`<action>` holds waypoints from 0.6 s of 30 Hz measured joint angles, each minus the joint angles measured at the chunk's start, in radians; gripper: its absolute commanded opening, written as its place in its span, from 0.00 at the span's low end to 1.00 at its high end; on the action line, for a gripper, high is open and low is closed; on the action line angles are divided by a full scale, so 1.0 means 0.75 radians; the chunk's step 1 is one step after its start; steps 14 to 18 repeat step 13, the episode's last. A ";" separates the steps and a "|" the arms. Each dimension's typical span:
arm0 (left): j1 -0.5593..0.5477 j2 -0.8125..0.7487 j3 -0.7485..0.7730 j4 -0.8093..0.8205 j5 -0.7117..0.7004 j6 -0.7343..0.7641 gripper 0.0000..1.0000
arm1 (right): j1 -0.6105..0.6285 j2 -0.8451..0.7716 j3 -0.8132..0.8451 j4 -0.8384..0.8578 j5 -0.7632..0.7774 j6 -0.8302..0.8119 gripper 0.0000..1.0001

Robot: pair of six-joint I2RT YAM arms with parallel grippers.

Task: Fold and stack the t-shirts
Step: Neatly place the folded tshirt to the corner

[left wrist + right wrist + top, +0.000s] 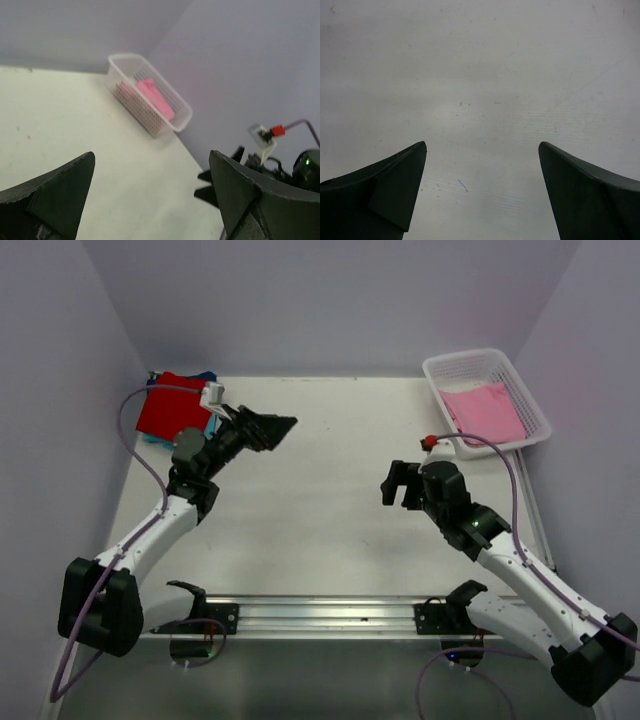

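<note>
With left gripper (281, 434) and right gripper (398, 489) both open and empty, I should grasp the pink t-shirt (485, 412) deeply, not the basket (470, 357).

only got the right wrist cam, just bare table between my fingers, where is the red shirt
Observer: The red t-shirt lies folded at the far left corner of the table.
Operator: is the left arm holding it
Observer: No. The left gripper is open and empty, just right of that shirt, pointing toward the middle of the table.
Operator: any other shirt in sight
Observer: A pink t-shirt lies inside the white basket at the far right corner.
</note>
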 measured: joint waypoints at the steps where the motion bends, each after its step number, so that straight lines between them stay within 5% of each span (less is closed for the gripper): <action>1: -0.062 -0.027 -0.035 -0.070 -0.009 0.058 1.00 | -0.001 0.037 0.036 -0.006 0.021 -0.007 0.99; 7: -0.366 -0.280 -0.108 -0.426 -0.019 0.360 1.00 | -0.001 0.121 0.178 -0.044 0.009 -0.078 0.99; 18: -0.413 -0.476 -0.135 -0.570 0.013 0.495 1.00 | -0.001 0.058 0.209 -0.040 -0.089 -0.127 0.99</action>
